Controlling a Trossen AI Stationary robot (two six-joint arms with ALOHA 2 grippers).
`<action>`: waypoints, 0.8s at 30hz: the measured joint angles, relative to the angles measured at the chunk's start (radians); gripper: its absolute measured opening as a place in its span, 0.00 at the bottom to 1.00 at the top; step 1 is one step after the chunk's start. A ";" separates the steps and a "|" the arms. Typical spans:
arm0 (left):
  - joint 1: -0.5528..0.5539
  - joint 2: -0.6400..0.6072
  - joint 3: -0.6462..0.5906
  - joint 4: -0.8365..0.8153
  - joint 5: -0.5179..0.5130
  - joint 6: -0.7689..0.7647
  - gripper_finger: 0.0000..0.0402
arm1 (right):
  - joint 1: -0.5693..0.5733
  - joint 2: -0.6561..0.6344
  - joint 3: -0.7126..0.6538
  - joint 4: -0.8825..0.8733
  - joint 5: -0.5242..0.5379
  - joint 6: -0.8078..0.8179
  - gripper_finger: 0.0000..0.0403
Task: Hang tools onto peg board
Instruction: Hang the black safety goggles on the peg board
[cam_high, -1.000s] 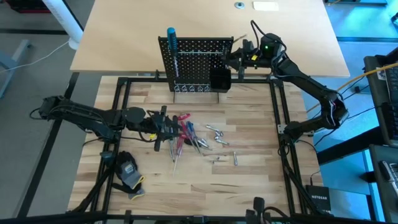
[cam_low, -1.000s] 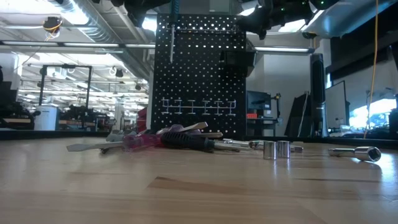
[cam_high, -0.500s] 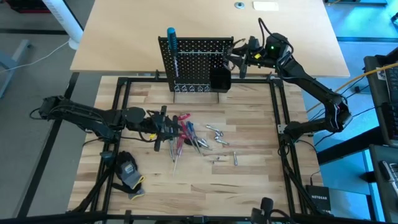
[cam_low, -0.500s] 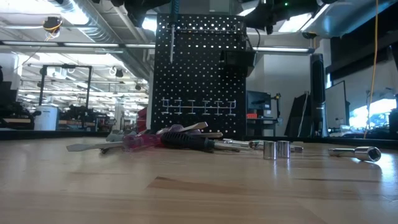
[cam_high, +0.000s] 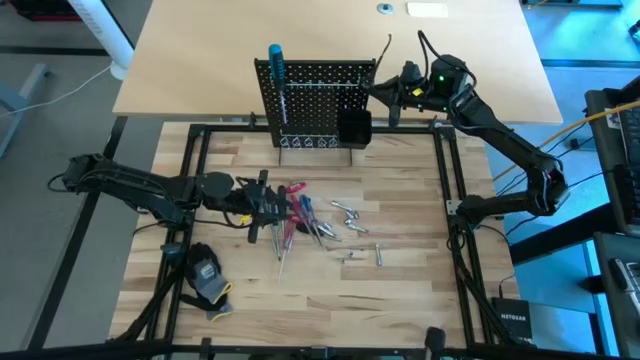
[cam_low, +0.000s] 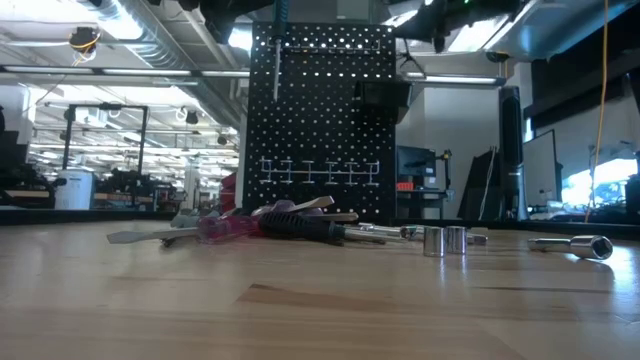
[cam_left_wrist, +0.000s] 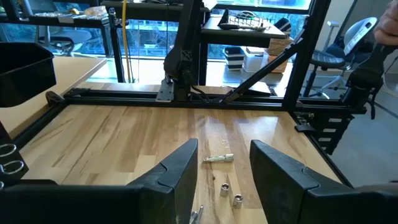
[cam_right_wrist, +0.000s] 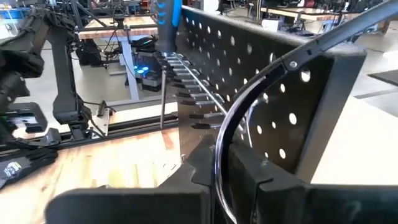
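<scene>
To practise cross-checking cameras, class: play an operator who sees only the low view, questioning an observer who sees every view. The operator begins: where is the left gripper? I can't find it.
Observer: The left gripper sits open, low beside the loose tools.
Operator: And the right one, above my picture?
Observer: The right gripper is at the peg board, by its upper right corner, closed on a thin curved wire.
Operator: Anything hung yet?
Observer: A blue-handled screwdriver hangs at the board's left edge.
</scene>
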 joint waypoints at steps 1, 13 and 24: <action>0.000 0.000 0.000 0.000 0.000 0.000 0.34 | 0.009 -0.015 0.000 -0.012 0.016 -0.003 0.06; 0.000 0.000 0.002 0.104 0.000 0.042 0.34 | 0.264 -0.220 0.000 -0.244 0.034 -0.003 0.04; 0.000 0.014 0.103 0.352 -0.042 0.233 0.34 | 0.779 -0.206 -0.026 -0.335 0.207 -0.062 0.04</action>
